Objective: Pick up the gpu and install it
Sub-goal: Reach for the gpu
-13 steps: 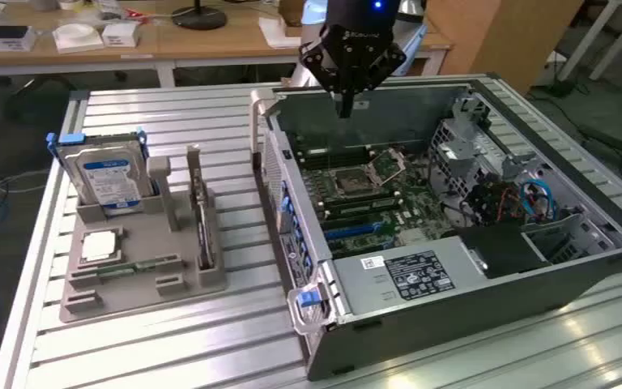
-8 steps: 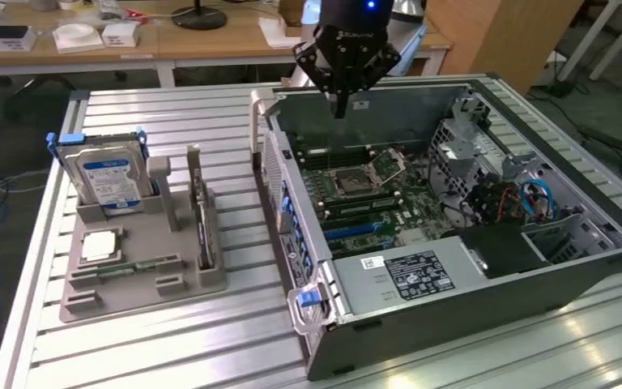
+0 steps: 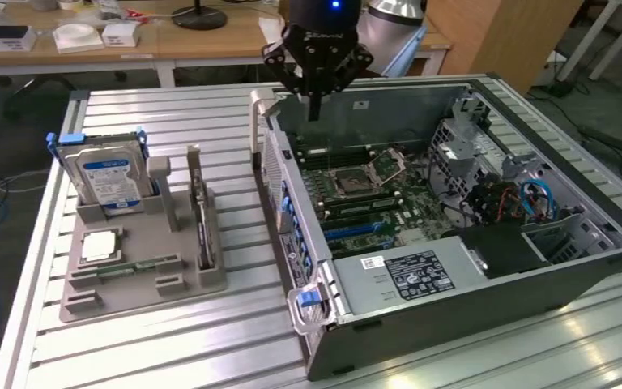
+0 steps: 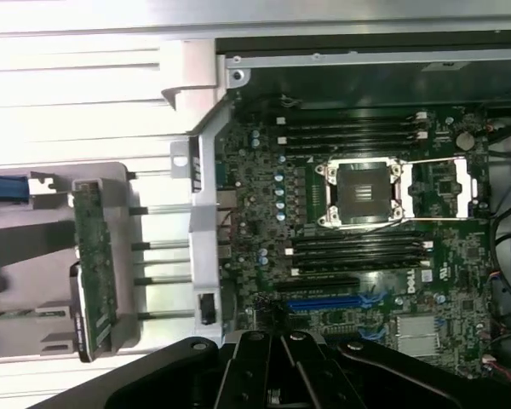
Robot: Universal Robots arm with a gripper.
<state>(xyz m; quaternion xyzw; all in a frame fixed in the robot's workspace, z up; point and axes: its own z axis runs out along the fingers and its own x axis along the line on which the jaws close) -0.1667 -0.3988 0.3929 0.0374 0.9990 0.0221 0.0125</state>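
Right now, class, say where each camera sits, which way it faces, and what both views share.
Exterior view: off the arm, raised, looking down at the open computer case and parts holder; the hand hangs shut over the case.
Wrist view: on the wrist, looking down on the motherboard; the hand shows.
Shared: the hand, CPU socket and gpu.

Dark gpu (image 3: 198, 217) stands upright — in grey rack (image 3: 143, 279).
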